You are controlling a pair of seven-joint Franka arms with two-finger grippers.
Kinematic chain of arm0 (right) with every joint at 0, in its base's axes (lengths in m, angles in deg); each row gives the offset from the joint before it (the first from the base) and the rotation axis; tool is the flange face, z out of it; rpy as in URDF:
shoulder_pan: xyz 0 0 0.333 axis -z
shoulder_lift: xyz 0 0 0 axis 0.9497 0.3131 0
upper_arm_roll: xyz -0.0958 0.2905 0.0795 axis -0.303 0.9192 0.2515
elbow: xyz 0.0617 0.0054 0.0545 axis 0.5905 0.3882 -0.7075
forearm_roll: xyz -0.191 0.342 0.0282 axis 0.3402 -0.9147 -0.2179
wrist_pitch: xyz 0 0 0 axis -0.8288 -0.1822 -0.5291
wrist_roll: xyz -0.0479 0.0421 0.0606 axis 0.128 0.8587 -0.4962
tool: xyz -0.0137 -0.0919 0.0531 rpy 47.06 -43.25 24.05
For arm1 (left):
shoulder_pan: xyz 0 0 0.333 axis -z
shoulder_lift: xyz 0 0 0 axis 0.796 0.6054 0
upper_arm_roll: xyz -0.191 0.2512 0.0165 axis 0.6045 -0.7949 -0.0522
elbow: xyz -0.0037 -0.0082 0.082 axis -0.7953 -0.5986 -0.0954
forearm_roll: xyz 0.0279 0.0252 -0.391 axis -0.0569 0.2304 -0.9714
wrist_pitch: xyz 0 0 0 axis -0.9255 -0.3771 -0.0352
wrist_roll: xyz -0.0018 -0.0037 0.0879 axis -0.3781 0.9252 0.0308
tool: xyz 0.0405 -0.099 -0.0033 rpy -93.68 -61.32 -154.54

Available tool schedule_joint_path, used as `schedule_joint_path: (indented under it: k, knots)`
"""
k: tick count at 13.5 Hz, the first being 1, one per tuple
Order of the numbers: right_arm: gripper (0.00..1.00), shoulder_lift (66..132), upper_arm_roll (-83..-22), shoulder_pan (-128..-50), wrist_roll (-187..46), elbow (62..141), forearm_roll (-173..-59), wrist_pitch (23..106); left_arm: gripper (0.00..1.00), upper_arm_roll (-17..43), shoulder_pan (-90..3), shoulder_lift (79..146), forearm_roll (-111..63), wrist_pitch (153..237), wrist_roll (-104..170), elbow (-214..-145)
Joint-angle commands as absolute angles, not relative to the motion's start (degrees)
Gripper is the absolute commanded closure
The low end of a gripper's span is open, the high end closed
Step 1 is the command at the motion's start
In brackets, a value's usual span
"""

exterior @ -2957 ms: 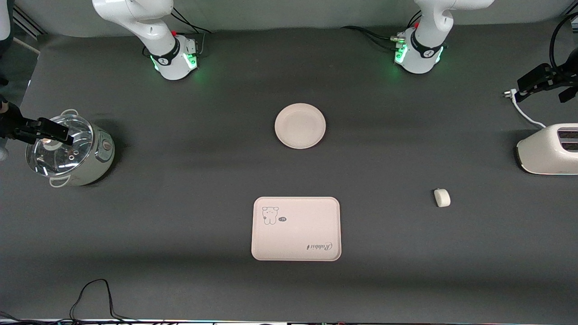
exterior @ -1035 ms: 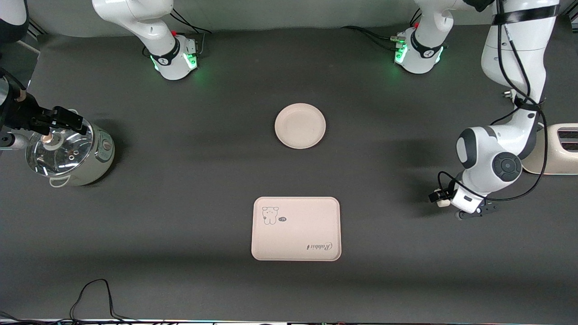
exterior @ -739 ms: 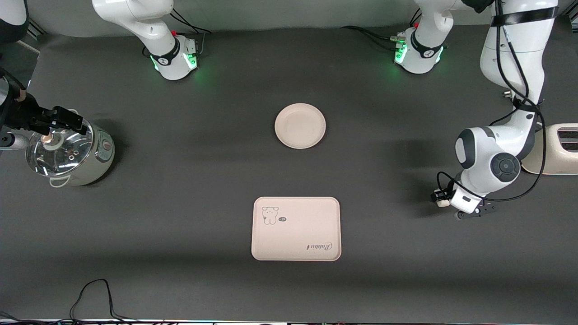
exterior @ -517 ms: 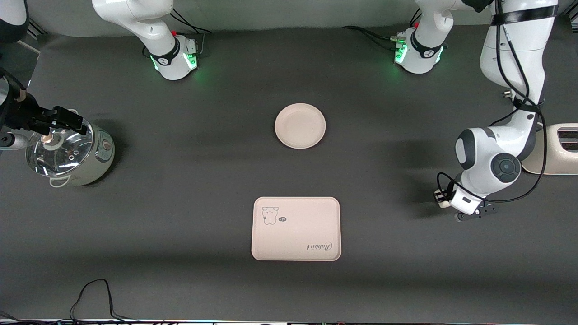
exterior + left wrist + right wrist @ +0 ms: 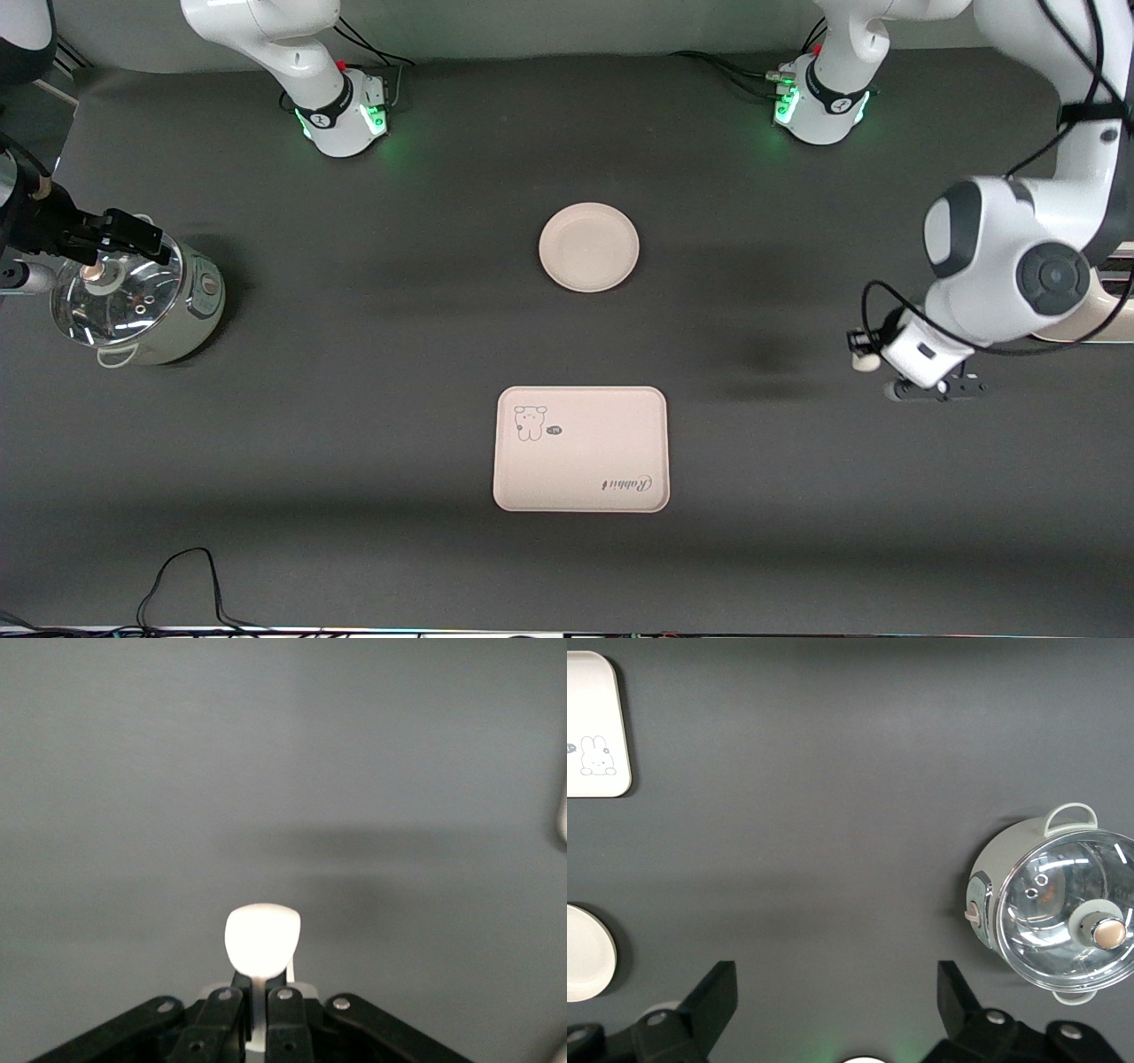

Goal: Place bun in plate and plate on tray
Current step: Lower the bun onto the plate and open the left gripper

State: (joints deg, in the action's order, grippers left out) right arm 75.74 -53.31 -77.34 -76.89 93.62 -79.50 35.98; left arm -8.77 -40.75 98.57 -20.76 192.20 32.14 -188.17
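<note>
My left gripper is shut on the small white bun and holds it in the air over bare table at the left arm's end. In the left wrist view the bun sticks out past the closed fingertips of the gripper. The round cream plate lies mid-table, empty. The cream rabbit tray lies nearer the front camera than the plate, also empty. My right gripper is open and empty, waiting up high by the pot; its wrist view shows the tray and the plate.
A pot with a glass lid stands at the right arm's end of the table and also shows in the right wrist view. A white toaster stands at the left arm's end, mostly covered by the left arm. A black cable lies near the front edge.
The left arm came down on the bun, shut on it and has now lifted it off the table. The right gripper has stayed by the pot.
</note>
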Motion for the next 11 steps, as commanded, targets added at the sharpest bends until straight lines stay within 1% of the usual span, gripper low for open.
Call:
schedule_joint_path:
  k: [1, 2, 3, 5, 6, 7, 9, 11]
  knots:
    - [0.00, 74.5, -53.4, -77.6, -78.0, 94.7, -78.6, 36.4, 1.00, -3.7, -39.2, 91.6, -21.8, 181.5, 35.0, -186.7]
    - [0.00, 74.6, -53.4, -77.6, -78.0, 94.6, -78.5, 36.4, 1.00, -0.2, -39.1, 89.4, -22.0, 178.8, 38.7, -186.6]
    - [0.00, 74.6, -53.4, -77.6, -77.9, 94.7, -78.5, 36.4, 1.00, 3.8, -39.0, 87.7, -22.2, 177.9, 43.4, -187.0]
    - [0.00, 74.6, -53.4, -77.6, -77.9, 94.7, -78.6, 36.4, 1.00, 11.4, -38.5, 87.4, -22.2, 179.2, 53.3, -187.2]
    - [0.00, 74.6, -53.4, -77.6, -78.0, 94.7, -78.6, 36.4, 1.00, 14.3, -37.6, 87.9, -22.2, 181.1, 58.2, -187.4]
    - [0.00, 74.6, -53.4, -77.6, -78.0, 94.7, -78.5, 36.4, 1.00, 17.2, -36.8, 88.2, -22.1, 184.3, 62.5, -189.0]
    - [0.00, 74.6, -53.4, -77.6, -78.0, 94.7, -78.6, 36.3, 1.00, 22.4, -35.5, 89.8, -21.6, 194.2, 70.3, -194.4]
    - [0.00, 74.6, -53.4, -77.6, -78.0, 94.7, -78.6, 36.4, 1.00, 24.0, -33.0, 93.7, -20.6, 206.0, 77.5, -200.1]
